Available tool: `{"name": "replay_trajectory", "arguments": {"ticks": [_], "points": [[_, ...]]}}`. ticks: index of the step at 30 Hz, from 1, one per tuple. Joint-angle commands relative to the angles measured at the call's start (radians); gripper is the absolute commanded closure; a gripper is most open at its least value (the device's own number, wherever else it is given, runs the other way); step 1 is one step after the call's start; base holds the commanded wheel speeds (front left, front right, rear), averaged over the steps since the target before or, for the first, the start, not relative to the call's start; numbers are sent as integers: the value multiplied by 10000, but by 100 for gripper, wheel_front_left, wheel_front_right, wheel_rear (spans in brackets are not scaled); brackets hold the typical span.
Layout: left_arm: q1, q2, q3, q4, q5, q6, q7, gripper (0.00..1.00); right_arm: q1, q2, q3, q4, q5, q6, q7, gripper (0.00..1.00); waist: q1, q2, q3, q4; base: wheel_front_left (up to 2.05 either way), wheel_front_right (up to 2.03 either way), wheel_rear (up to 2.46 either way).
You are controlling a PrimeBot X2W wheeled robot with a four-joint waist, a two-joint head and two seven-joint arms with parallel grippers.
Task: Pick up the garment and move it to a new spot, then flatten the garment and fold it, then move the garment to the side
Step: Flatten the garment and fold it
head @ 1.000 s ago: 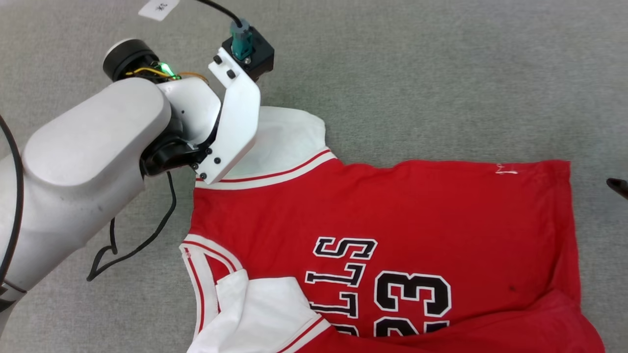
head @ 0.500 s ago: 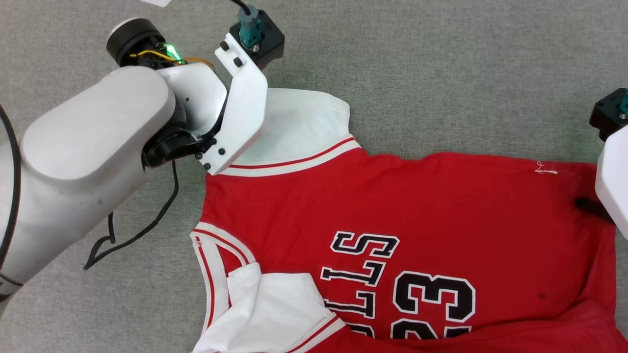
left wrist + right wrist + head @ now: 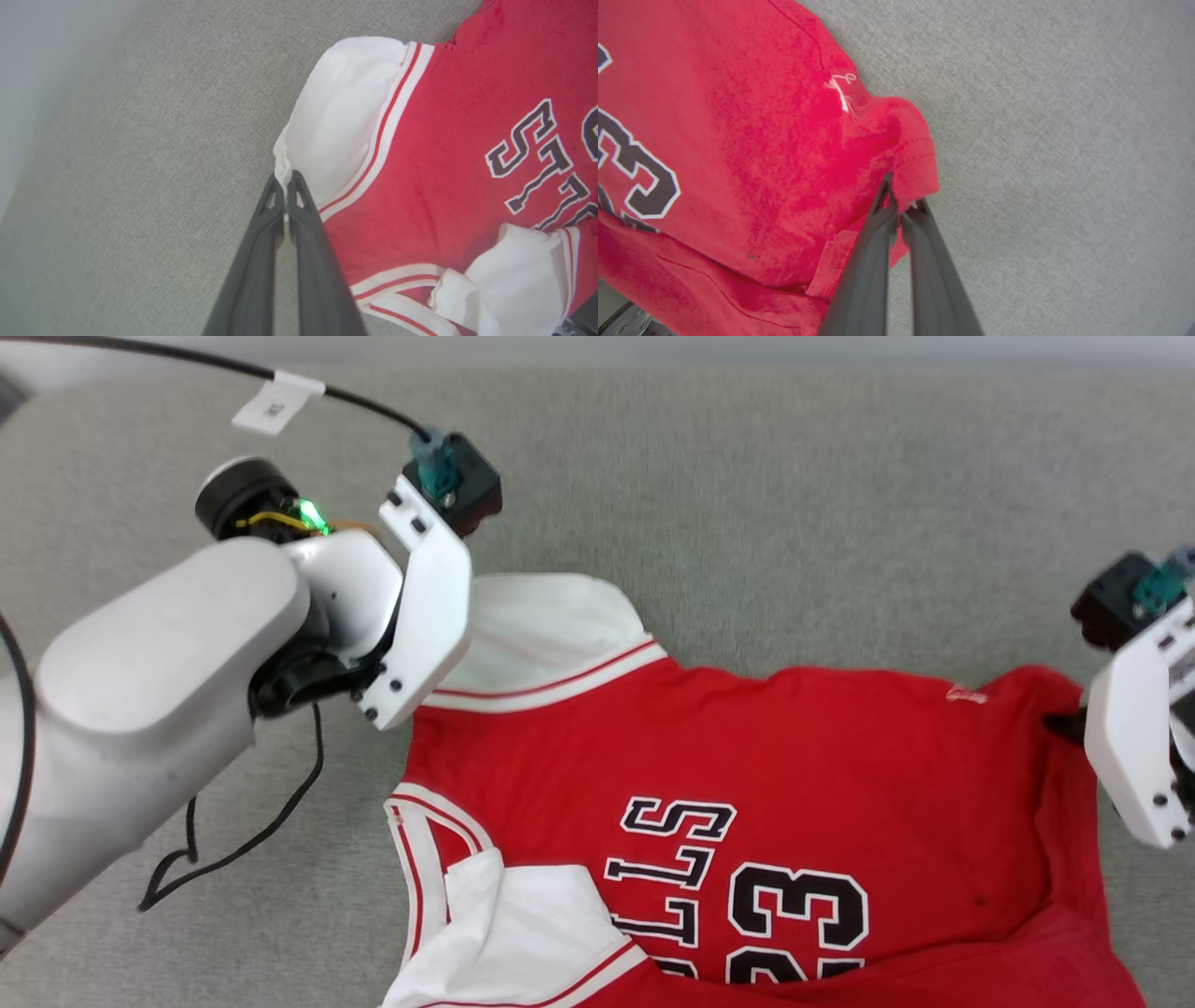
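Cloth like this is light and limp, with no stiffness of its own, so the garment (image 3: 747,747) will sag wherever it is not held. Edges and corners, taken 2 at a time and well apart, look like the sensible places to grip.

It lies face up on the grey surface (image 3: 794,495) with the lettering and the 23 showing. 1 white sleeve (image 3: 341,112) is spread out at the far side, and the near sleeve is folded over the chest.

The left gripper (image 3: 285,182) is pinched tight on the outer edge of the spread sleeve. The right gripper (image 3: 901,207) is closed on the red hem corner (image 3: 910,140), which bunches around its fingertips; how many layers it has caught is hard to tell.

1 second ago only a dark fingertip showed at the right margin of the head view, clear of the shirt and not yet closed. Since then the right arm has come in and clamped on. The left grip is unchanged, and the camera itself has shifted a little.
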Motion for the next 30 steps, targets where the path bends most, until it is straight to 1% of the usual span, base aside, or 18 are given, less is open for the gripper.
{"name": "replay_trajectory", "arguments": {"ticks": [1, 7, 10, 17, 23, 30], "points": [[257, 163, 13, -157, -55, 0, -81, 100, 328, -150, 49, -124, 75, -9, -247, 100, 0, 0, -685, 16, 0, 0, 0], [1202, 859, 6, -1149, -213, 0, -112, 100, 1401, -664, -117, -644, 342, -9, -1120, 100, 0, 0, -1417, 111, 0, 0, 0], [1751, 1292, 11, -1675, -57, 0, 151, 100, 2015, -870, -279, -847, 368, -7, -1422, 100, 0, 0, -1723, 179, 0, 0, 0], [3154, 1957, 11, -2912, -151, 203, 674, 100, 3592, -1160, -942, -1107, 537, -9, -1892, 100, 0, 0, -2275, 333, 0, 0, 0], [4321, 2315, 10, -3541, -172, 315, 1070, 100, 4848, -1037, -1354, -1117, 615, -9, -1977, 100, 0, 0, -2383, 379, 0, 0, 0], [5381, 2335, 11, -3733, -88, 317, 1170, 100, 5664, -945, -1492, -1031, 477, -9, -1903, 100, 0, 0, -2115, 364, 0, 0, 0]]}}
